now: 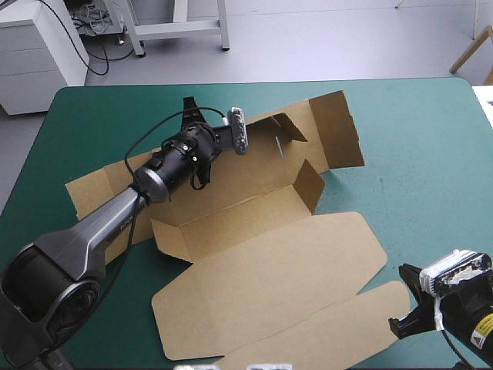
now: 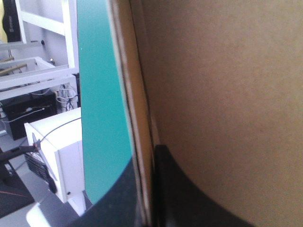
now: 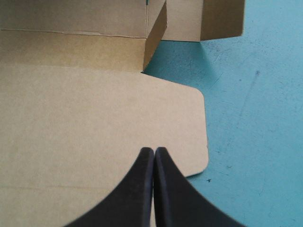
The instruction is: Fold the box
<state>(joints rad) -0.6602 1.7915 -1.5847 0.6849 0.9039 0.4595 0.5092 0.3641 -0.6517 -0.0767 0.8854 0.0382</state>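
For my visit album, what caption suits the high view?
Left gripper pinches the far edge of the brown cardboard box on the teal-green table; right gripper shut nearby.

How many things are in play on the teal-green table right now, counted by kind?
Brown box: 1
Black hands: 2, the left hand and the right hand
Total: 3
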